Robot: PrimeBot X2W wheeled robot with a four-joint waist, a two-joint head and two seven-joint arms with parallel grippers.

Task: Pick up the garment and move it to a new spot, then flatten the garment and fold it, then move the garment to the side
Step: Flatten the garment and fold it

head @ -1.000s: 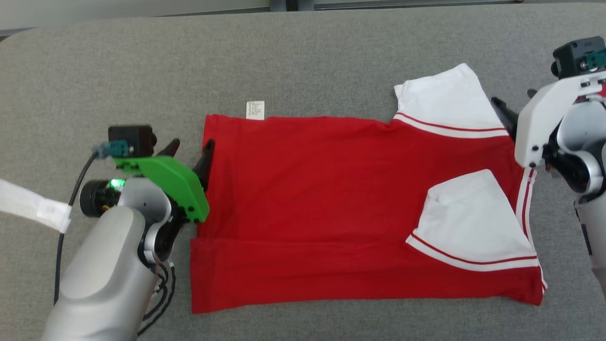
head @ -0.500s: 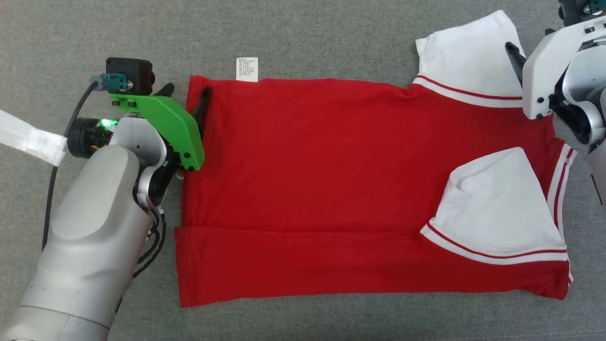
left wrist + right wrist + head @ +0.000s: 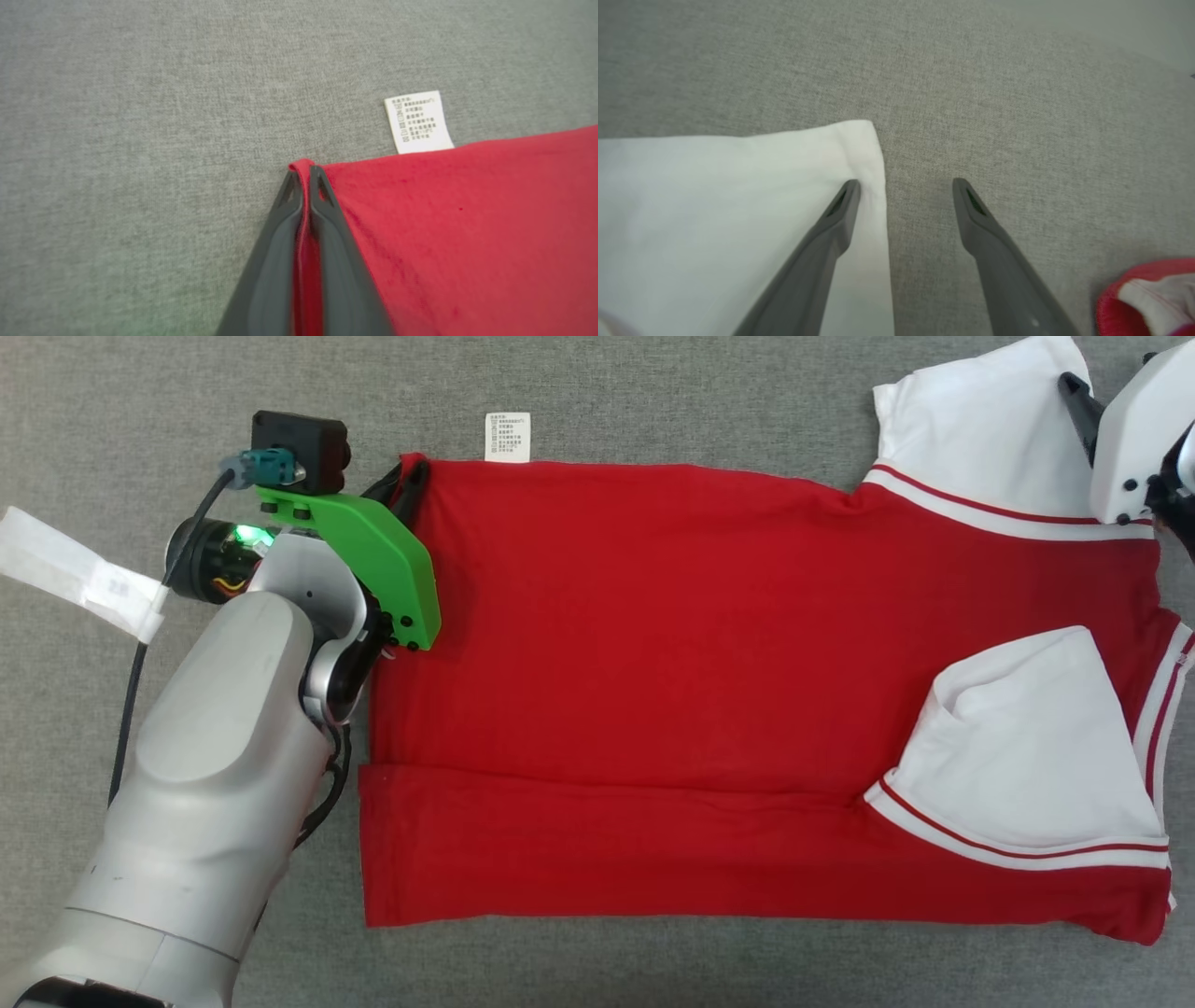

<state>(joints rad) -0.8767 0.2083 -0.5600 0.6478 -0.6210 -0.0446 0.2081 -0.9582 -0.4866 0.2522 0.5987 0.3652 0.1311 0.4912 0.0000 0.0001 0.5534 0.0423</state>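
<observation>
Garment (image 3: 653,644), a single one, bears one white label (image 3: 508,437).

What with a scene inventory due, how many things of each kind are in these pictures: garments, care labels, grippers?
Garments: 1, the red garment
Care labels: 1, the care label at its far edge
Grippers: 2, the left gripper shut on the garment's corner, the right gripper open at the corner of a white sleeve
Total: 4
</observation>
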